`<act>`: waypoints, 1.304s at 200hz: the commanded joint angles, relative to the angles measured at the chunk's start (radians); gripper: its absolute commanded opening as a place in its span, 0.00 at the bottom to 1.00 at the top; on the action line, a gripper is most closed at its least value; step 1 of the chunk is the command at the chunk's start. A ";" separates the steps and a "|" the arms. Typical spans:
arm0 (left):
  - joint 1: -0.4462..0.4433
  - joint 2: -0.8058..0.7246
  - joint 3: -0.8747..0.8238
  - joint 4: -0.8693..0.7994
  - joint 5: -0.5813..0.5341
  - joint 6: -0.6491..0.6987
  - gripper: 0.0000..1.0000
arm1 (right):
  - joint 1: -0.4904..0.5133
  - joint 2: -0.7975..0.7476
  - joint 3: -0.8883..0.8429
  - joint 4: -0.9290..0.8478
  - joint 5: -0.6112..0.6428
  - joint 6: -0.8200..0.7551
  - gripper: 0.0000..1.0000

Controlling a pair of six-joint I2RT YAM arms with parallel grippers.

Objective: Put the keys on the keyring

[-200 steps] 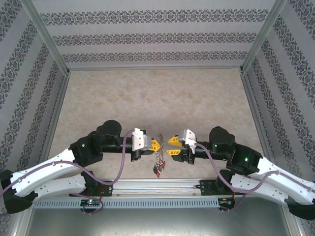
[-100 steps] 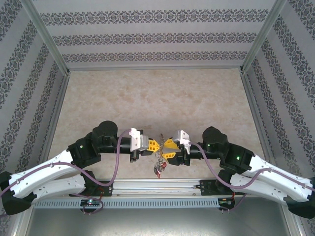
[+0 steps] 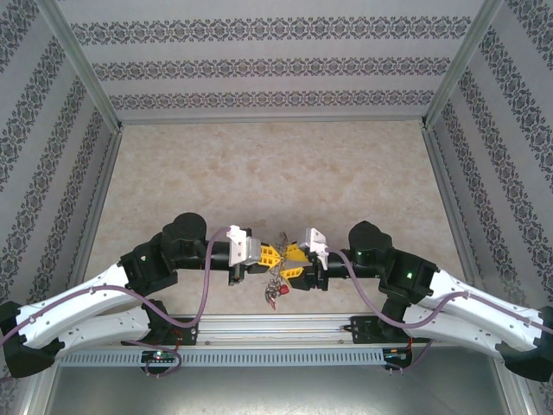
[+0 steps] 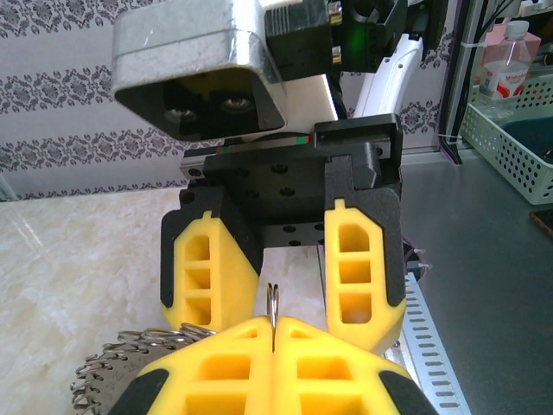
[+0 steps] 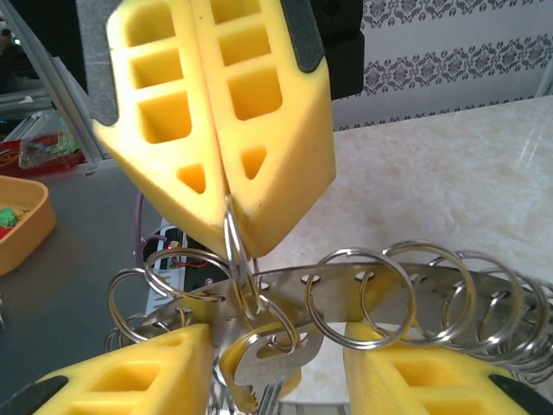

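Item: keyring [image 5: 390,292], a silvery metal band threaded with many small split loops, held in the air between the two grippers above the near edge of the marbled table [image 3: 259,173]. Left gripper [image 5: 226,186]: yellow fingers pressed together, pinching one small loop of the keyring at their tips. In the left wrist view that loop stands upright out of the seam between the closed fingertips [image 4: 272,333], and the scalloped rim of the keyring [image 4: 130,354] spreads to the lower left. Right gripper [image 4: 281,294]: jaws parted, facing the left gripper tip to tip, one finger on each side of the pinched loop and not touching it. Keys [image 3: 275,296]: a small bunch hanging from the keyring just below the two grippers. In the right wrist view, one silver key [image 5: 270,361] hangs from the loops between the right gripper's parted fingers [image 5: 130,376].
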 commanded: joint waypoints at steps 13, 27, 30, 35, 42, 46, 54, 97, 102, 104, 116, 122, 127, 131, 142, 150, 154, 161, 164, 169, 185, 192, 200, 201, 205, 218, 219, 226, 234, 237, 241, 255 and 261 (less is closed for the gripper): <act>0.004 -0.026 -0.002 0.088 0.018 -0.017 0.00 | -0.008 0.008 -0.013 0.026 -0.007 0.009 0.35; 0.004 -0.033 -0.004 0.087 0.012 -0.017 0.00 | -0.010 0.002 -0.013 0.022 -0.003 0.009 0.31; 0.004 -0.033 -0.004 0.086 0.010 -0.017 0.00 | -0.010 0.001 -0.013 0.023 -0.002 0.008 0.30; 0.005 -0.035 -0.005 0.087 0.008 -0.017 0.00 | -0.012 -0.002 -0.013 0.020 0.001 0.008 0.28; 0.005 -0.038 -0.005 0.087 0.005 -0.016 0.00 | -0.013 -0.006 -0.014 0.019 0.008 0.007 0.27; 0.005 -0.038 -0.005 0.085 0.005 -0.016 0.00 | -0.013 -0.009 -0.016 0.017 0.010 0.005 0.26; 0.005 -0.037 -0.005 0.083 0.001 -0.015 0.00 | -0.014 -0.015 -0.016 0.014 0.017 0.004 0.23; 0.007 -0.049 -0.010 0.083 -0.023 -0.011 0.00 | -0.021 -0.051 -0.018 -0.018 0.058 -0.004 0.11; 0.008 -0.048 -0.009 0.081 -0.028 -0.011 0.00 | -0.021 -0.056 -0.018 -0.022 0.068 -0.004 0.10; 0.008 -0.048 -0.008 0.080 -0.030 -0.011 0.00 | -0.021 -0.058 -0.016 -0.026 0.074 -0.004 0.09; 0.010 -0.046 -0.004 0.069 -0.039 -0.008 0.00 | -0.023 -0.071 -0.013 -0.037 0.093 -0.010 0.07; 0.011 -0.042 -0.004 0.065 -0.042 -0.006 0.00 | -0.023 -0.076 -0.009 -0.044 0.104 -0.012 0.05; 0.013 -0.040 -0.003 0.064 -0.043 -0.005 0.00 | -0.023 -0.079 -0.005 -0.050 0.116 -0.014 0.04; 0.013 -0.040 -0.003 0.065 -0.044 -0.005 0.00 | -0.023 -0.081 0.000 -0.056 0.130 -0.016 0.03; 0.012 -0.036 -0.007 0.066 -0.049 -0.007 0.00 | -0.023 -0.084 0.011 -0.073 0.165 -0.024 0.01; 0.011 -0.034 -0.008 0.066 -0.058 -0.007 0.00 | -0.023 -0.084 0.020 -0.090 0.188 -0.033 0.00; 0.012 -0.031 -0.010 0.067 -0.062 -0.007 0.00 | -0.023 -0.083 0.025 -0.096 0.203 -0.036 0.00; 0.013 -0.025 -0.008 0.061 -0.070 -0.005 0.00 | -0.021 -0.079 0.034 -0.107 0.219 -0.044 0.00; 0.013 -0.023 -0.007 0.059 -0.073 -0.005 0.00 | -0.021 -0.079 0.037 -0.113 0.223 -0.047 0.00; 0.013 -0.018 -0.006 0.055 -0.079 -0.004 0.00 | -0.020 -0.077 0.042 -0.119 0.233 -0.052 0.00; 0.013 0.001 -0.001 0.041 -0.101 -0.002 0.00 | -0.010 -0.070 0.056 -0.134 0.263 -0.064 0.00; 0.013 0.010 0.001 0.036 -0.107 0.000 0.00 | -0.001 -0.067 0.062 -0.139 0.281 -0.072 0.00; 0.013 0.021 0.002 0.032 -0.112 0.003 0.00 | 0.011 -0.062 0.067 -0.140 0.304 -0.083 0.00; 0.013 0.022 0.002 0.032 -0.113 0.004 0.00 | 0.013 -0.062 0.069 -0.141 0.310 -0.083 0.00; 0.013 0.029 0.001 0.030 -0.115 0.007 0.00 | 0.021 -0.060 0.071 -0.143 0.321 -0.089 0.00; 0.013 0.047 0.000 0.024 -0.121 0.014 0.00 | 0.037 -0.051 0.082 -0.141 0.350 -0.107 0.00; 0.013 0.049 0.000 0.024 -0.120 0.016 0.00 | 0.037 -0.050 0.083 -0.140 0.350 -0.107 0.00; 0.013 0.061 -0.003 0.021 -0.124 0.020 0.00 | 0.042 -0.045 0.091 -0.144 0.358 -0.115 0.00; 0.013 0.072 -0.002 0.016 -0.129 0.024 0.00 | 0.042 -0.037 0.102 -0.147 0.362 -0.122 0.00; 0.013 0.076 -0.002 0.015 -0.130 0.024 0.00 | 0.043 -0.034 0.107 -0.150 0.362 -0.124 0.00; 0.013 0.082 -0.002 0.015 -0.133 0.025 0.00 | 0.043 -0.029 0.112 -0.154 0.364 -0.128 0.00; 0.013 0.099 -0.005 0.016 -0.148 0.024 0.00 | 0.047 -0.020 0.127 -0.165 0.370 -0.138 0.00; 0.013 0.102 -0.007 0.018 -0.156 0.024 0.00 | 0.049 -0.017 0.130 -0.168 0.373 -0.140 0.00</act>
